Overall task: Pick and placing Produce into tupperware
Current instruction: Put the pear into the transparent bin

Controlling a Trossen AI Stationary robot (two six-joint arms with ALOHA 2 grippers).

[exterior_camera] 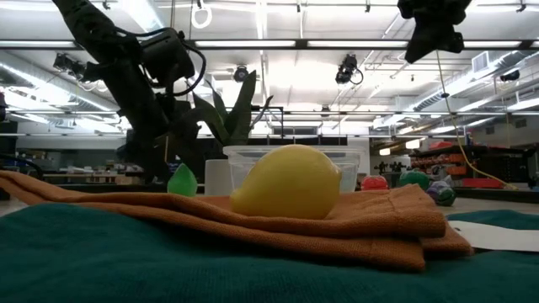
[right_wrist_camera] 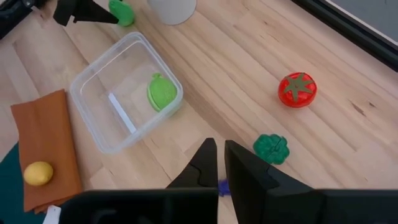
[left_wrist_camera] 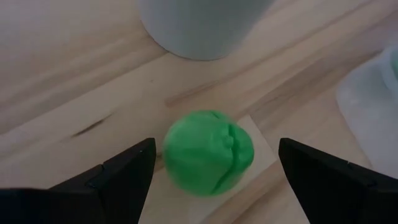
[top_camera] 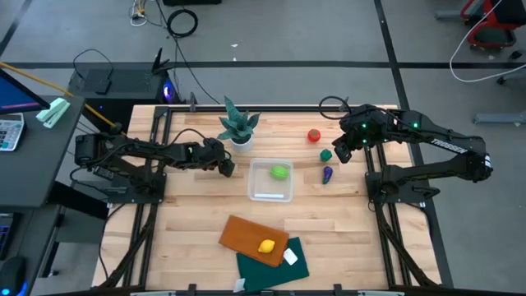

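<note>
A light green round toy (left_wrist_camera: 208, 152) lies on the table beside the white plant pot (left_wrist_camera: 199, 25). My left gripper (left_wrist_camera: 217, 149) is open, with one finger on each side of the toy and not touching it; it also shows in the high view (top_camera: 228, 167). The clear tupperware (top_camera: 256, 191) holds another light green toy (top_camera: 280, 172). My right gripper (right_wrist_camera: 219, 155) is shut and empty, raised above the dark green toy (right_wrist_camera: 271, 149). The red tomato (right_wrist_camera: 297, 89) and the purple toy (top_camera: 328, 173) lie near it. The yellow lemon (top_camera: 266, 246) rests on the orange-brown cloth (top_camera: 242, 233).
A spiky potted plant (top_camera: 238, 125) stands just beyond my left gripper, near the table's far edge. A dark green cloth (top_camera: 275, 263) lies under the orange-brown one at the near edge. Bare wood lies between the tupperware and the cloths.
</note>
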